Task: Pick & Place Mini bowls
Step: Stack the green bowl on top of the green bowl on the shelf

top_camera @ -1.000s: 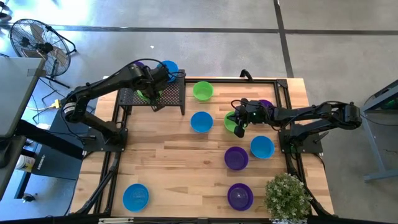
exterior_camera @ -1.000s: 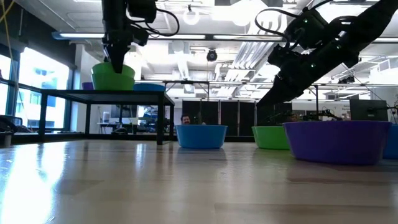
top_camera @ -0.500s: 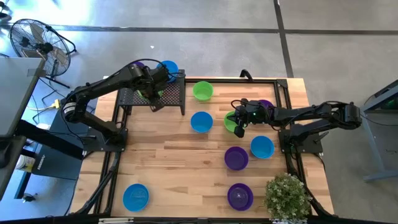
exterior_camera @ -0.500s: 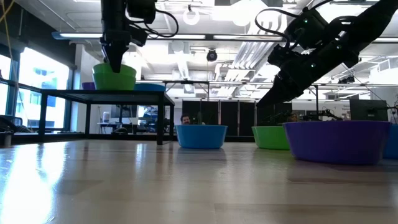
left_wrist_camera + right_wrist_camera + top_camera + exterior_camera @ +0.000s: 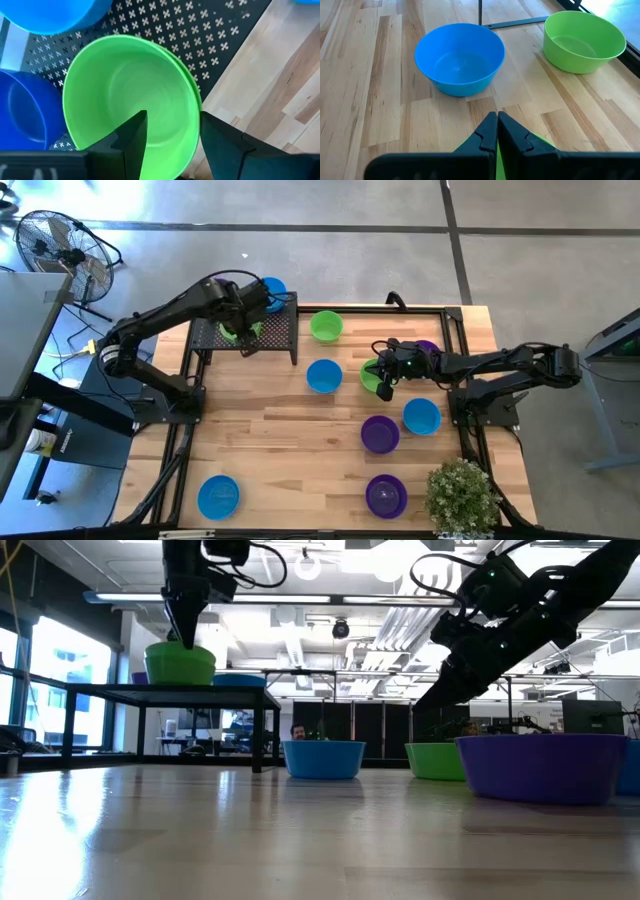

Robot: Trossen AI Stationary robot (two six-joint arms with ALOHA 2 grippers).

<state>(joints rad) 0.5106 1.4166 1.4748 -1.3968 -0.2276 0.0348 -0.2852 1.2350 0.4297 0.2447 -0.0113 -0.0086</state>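
Note:
A green mini bowl (image 5: 125,85) rests by its base on the black mesh rack (image 5: 275,330) at the far left, beside a blue bowl and a purple one. My left gripper (image 5: 172,117) is open just above it, with one finger over the inside and one outside the near rim. In the low view its fingertips (image 5: 187,638) stand at rim height. My right gripper (image 5: 497,117) is shut over another green bowl (image 5: 370,377) standing on the table right of centre. My right gripper is shut over the left side of the green bowl (image 5: 540,145), coming from the table's right and slanting down. Its own fingers hide the spot, and I cannot tell whether they touch the bowl.
Several more bowls stand on the wooden table: blue (image 5: 323,375) at centre, green (image 5: 326,326) behind it, purple (image 5: 380,433) and blue (image 5: 421,416) on the right, blue (image 5: 218,495) and purple (image 5: 386,495) near the front edge. A potted plant (image 5: 462,495) stands at front right.
My left gripper has opened and let go of the green bowl, then risen a little. The bowl stays on the rack.

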